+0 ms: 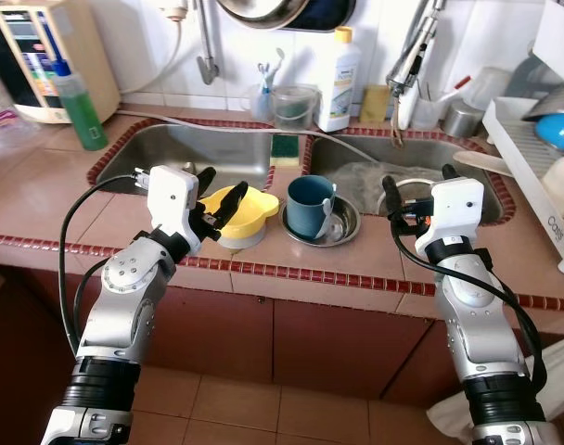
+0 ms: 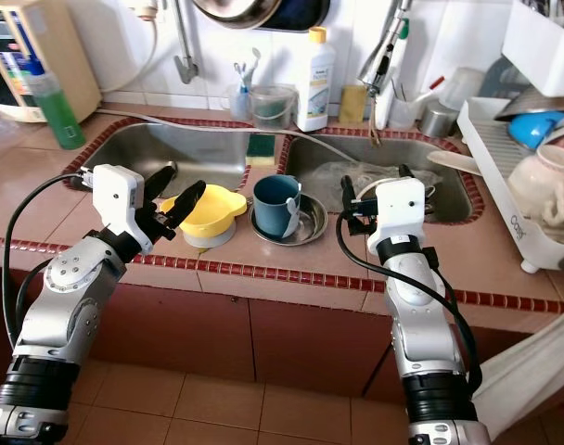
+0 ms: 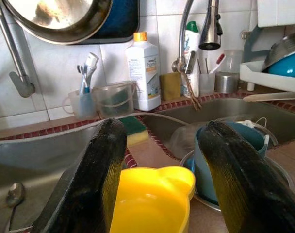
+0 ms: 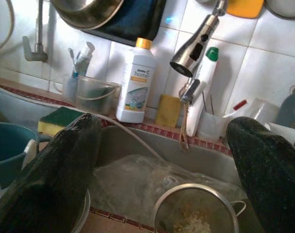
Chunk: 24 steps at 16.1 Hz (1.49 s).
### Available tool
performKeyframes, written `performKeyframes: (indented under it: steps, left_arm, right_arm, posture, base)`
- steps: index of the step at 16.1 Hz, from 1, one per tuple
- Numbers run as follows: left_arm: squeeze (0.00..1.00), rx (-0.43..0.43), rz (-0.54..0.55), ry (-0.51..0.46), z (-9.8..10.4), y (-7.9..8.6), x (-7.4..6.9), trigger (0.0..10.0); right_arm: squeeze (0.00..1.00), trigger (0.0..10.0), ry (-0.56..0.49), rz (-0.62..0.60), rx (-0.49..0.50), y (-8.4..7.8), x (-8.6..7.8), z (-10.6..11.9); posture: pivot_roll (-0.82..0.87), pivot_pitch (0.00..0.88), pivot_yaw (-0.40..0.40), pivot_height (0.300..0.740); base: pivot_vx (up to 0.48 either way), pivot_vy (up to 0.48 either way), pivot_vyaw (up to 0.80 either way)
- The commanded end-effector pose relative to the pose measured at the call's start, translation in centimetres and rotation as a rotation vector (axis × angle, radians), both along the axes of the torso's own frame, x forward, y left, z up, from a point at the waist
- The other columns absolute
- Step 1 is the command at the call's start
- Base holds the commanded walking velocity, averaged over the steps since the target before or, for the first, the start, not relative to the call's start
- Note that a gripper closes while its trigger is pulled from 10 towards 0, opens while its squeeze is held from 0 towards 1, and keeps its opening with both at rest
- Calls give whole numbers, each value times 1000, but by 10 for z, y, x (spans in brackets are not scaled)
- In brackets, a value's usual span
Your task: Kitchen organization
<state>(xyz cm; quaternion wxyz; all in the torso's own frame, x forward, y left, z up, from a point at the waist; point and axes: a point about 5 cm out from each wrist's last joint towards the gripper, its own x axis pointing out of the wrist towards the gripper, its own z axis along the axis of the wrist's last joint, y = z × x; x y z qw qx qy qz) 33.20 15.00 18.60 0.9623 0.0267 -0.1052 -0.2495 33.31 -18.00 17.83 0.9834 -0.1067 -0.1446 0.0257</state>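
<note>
A yellow bowl (image 1: 237, 209) rests on the tiled counter edge in front of the left sink. My left gripper (image 1: 222, 193) is open just over its rim, one finger on each side, nothing held. Beside it a teal mug (image 1: 310, 205) stands in a small steel dish (image 1: 343, 225). My right gripper (image 1: 417, 183) is open at the front edge of the right sink (image 1: 421, 153), above a steel strainer (image 4: 196, 213) with food scraps in it. The left wrist view has the yellow bowl (image 3: 152, 201) low between the fingers (image 3: 101, 165).
A white dish rack (image 1: 532, 158) with a blue bowl and cups stands at the right. A white soap bottle (image 1: 339, 82), sponges, a clear jug and a toothbrush cup line the back wall. A green bottle (image 1: 81, 107) stands at the left. The pull-down faucet (image 1: 412, 56) hangs over the right sink.
</note>
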Motion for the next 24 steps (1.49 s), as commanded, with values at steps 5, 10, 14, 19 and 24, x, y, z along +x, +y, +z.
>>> performKeyframes:
  steps: [5, 10, 14, 19, 24]
  left_arm:
    - [0, -9, 1, -31, 7, 4, -3, 10000]
    - [0, -27, 26, -19, 9, 5, 0, 10000]
    - [0, 51, -5, -3, 10, 2, -1, 10000]
    - [0, 68, -49, 44, 8, -3, -2, 10000]
    - [0, 75, -38, 50, 9, -2, 0, 10000]
  right_arm:
    - [0, 10000, -21, 9, -5, 1, -4, 3]
    - [0, 10000, -18, 5, -4, 1, -3, 3]
    - [0, 10000, 16, -14, -9, -1, -1, -1]
    - [0, 10000, 41, -13, -23, -6, 0, -2]
    - [0, 10000, 50, -6, -27, -1, -1, -6]
  posture:
    - [-195, 0, 30, 740]
    - [-193, 1, 30, 740]
    - [-186, 7, 33, 740]
    - [-184, 12, 36, 740]
    - [-183, 10, 37, 740]
  base:
    - [0, -480, 0]
    - [0, -172, 0]
    - [0, 0, 0]
    - [0, 0, 0]
    - [0, 310, 0]
